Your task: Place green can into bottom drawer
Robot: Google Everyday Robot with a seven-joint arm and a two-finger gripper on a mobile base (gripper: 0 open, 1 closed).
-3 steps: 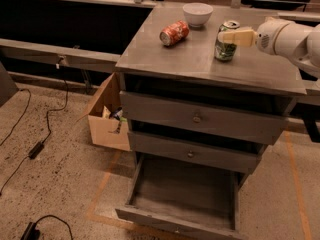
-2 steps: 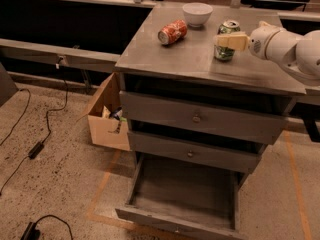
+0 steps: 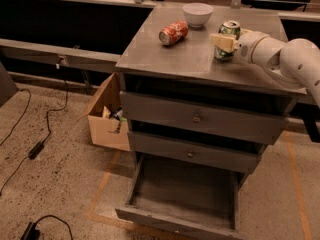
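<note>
The green can (image 3: 230, 28) stands upright on the grey cabinet top (image 3: 180, 54), at its right side. My gripper (image 3: 223, 40) reaches in from the right on a white arm and is at the can, level with the can's middle and covering part of its side. The bottom drawer (image 3: 185, 191) is pulled out below the two knobbed drawers, and nothing shows on its floor.
An orange-red can (image 3: 173, 33) lies on its side on the cabinet top, left of the green can. A white bowl (image 3: 197, 13) stands behind it. An open cardboard box (image 3: 106, 119) sits on the floor left of the cabinet. Cables (image 3: 35, 149) trail across the floor.
My arm has moved left along the cabinet top, bringing the gripper up to the green can. The can still stands in the same spot.
</note>
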